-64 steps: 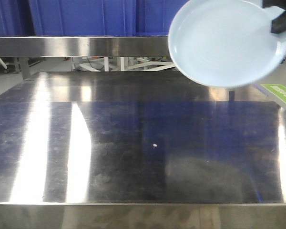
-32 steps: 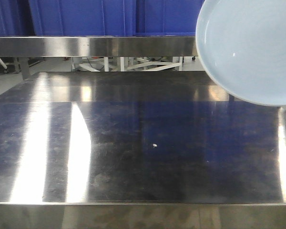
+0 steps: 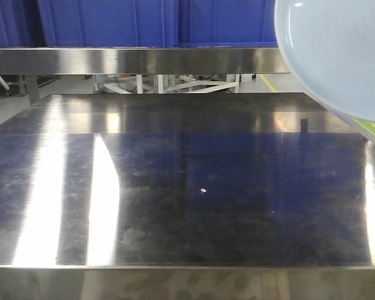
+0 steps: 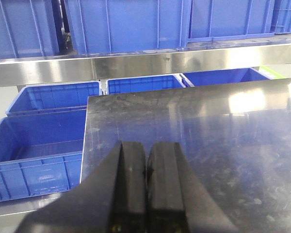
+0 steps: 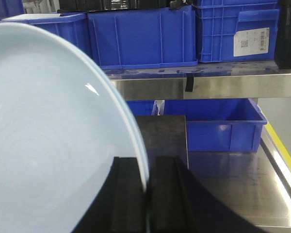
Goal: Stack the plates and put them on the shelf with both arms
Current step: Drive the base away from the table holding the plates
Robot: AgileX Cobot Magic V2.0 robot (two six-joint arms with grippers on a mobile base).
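As right hand (image 5: 148, 208) pinches rim, plate (image 5: 48, 145) stands near-upright, hollow leftward.

Glossy pale bluish-white round plastic plate (image 3: 344, 56) cut off top and right, tiny white speck (image 3: 202, 189) unidentifiable, white label (image 5: 252, 39) print illegible
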